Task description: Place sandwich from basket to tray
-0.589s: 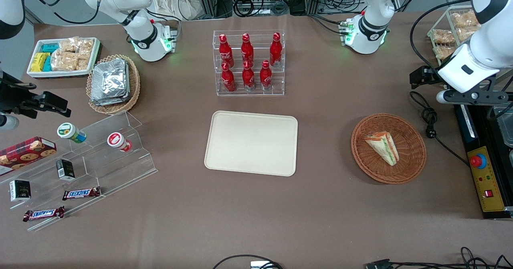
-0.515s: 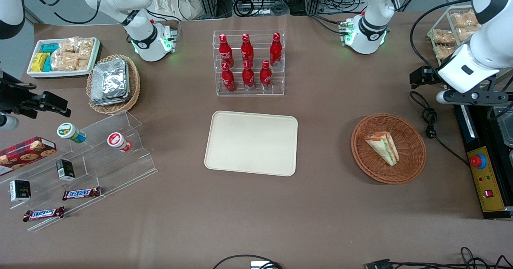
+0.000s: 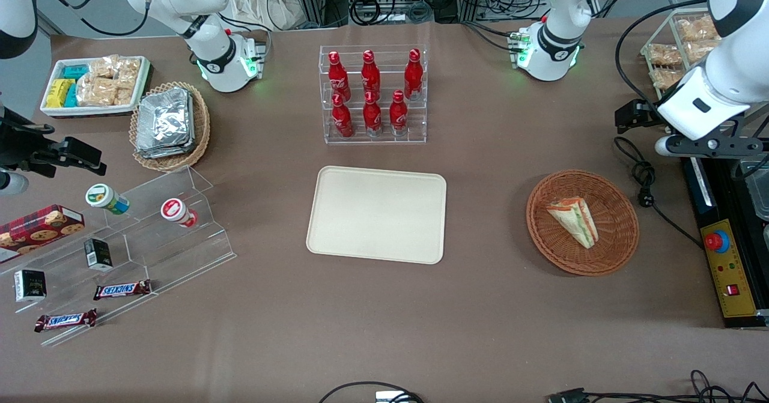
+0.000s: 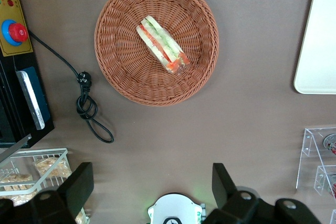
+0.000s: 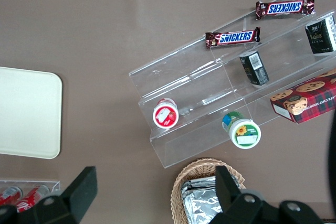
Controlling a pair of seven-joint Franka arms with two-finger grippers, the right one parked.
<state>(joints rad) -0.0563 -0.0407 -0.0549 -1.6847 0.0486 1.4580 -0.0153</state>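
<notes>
Lying in the basket (image 4: 121, 72), the sandwich (image 4: 163, 44) sits well apart from the wide-spread end effector (image 4: 152, 184).

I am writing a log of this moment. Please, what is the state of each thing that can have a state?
Sandwich: lying in the basket, wrapped, not gripped.
Basket: upright, holds only the sandwich.
Tray: flat on the table, nothing on it.
Claw: open, holding nothing, raised over the table, nearer to the front camera than the basket.
Bottles: upright in their rack, capped.

Woven wicker basket (image 3: 582, 222); smooth matt tray (image 3: 376, 214); matt tablecloth (image 3: 384, 319).
</notes>
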